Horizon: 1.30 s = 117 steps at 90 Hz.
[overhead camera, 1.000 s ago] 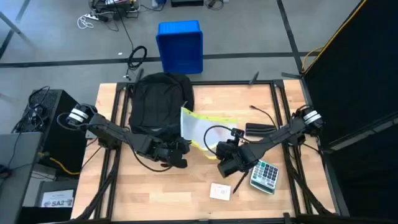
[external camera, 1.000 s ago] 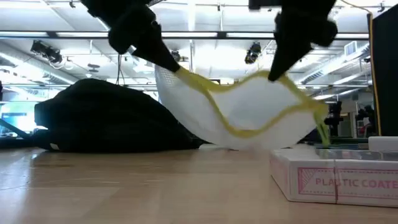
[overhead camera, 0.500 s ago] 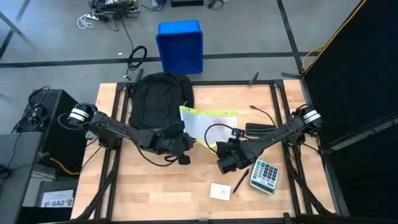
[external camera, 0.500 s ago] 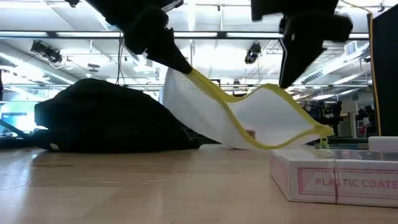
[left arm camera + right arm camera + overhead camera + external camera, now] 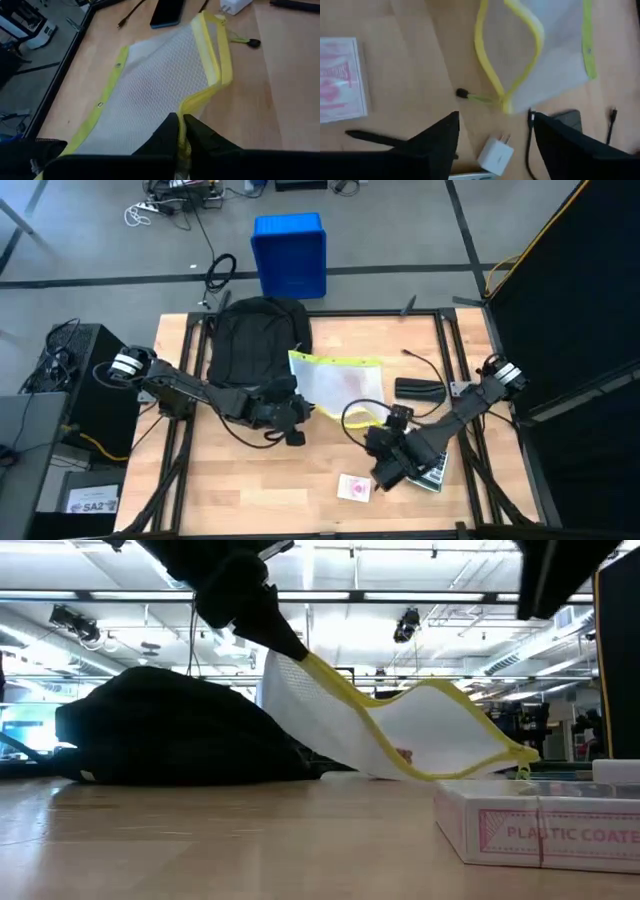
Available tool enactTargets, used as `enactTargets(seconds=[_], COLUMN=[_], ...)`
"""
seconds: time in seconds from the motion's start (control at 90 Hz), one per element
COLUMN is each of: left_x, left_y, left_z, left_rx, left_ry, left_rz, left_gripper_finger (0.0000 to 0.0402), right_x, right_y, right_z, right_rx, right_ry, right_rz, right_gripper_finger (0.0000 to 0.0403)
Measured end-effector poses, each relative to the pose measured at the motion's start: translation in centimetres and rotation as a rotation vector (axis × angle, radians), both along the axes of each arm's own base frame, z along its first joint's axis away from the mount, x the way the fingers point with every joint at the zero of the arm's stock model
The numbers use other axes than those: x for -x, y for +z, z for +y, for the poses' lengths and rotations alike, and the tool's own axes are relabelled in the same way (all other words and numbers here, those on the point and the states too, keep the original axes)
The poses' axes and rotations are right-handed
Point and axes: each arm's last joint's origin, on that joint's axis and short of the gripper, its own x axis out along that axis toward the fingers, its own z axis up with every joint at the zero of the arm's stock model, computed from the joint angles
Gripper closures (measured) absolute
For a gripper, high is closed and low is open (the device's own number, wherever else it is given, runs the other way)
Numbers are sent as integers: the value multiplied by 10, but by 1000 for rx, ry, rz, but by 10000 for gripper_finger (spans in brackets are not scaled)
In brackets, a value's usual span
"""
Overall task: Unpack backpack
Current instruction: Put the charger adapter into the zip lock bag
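Right gripper [image 5: 393, 471] now withdrawn toward the table's front beside the card box [image 5: 353, 487], fingers spread and empty, black soft backpack [image 5: 252, 343] slumped at the back left, left gripper [image 5: 294, 412] pinching the yellow-edged mesh pouch [image 5: 338, 382], one corner lifted

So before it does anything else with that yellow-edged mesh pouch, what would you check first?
1. Left end effector shut on the mesh pouch edge: ok.
2. Right end effector open and off the pouch: ok.
3. Pouch fully out of the backpack: ok.
4. Pouch flat on the table: not ok, one end is lifted in the low view.
5. Landing area clear: not ok, a white charger lies near the pouch's zipper pull.
6. Anything left inside the backpack: cannot tell.
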Motion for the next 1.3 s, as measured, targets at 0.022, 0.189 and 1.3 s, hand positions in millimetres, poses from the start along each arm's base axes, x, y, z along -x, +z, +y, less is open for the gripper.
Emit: enactTargets(seconds=[0.022, 0.189, 1.3], left_x=[0, 0, 0], left_y=[0, 0, 0], left_z=[0, -1, -2], left_rx=[0, 2, 9], left_ry=[0, -2, -8], left_rz=[0, -6, -7], left_gripper_finger=[402, 402, 402], right_x=[3, 32, 64], right_y=[0, -8, -119], right_z=[1, -7, -81], right_rx=[9, -8, -472], right_ry=[-7, -99, -279], right_rz=[-7, -19, -17], right_gripper_finger=[174, 193, 200])
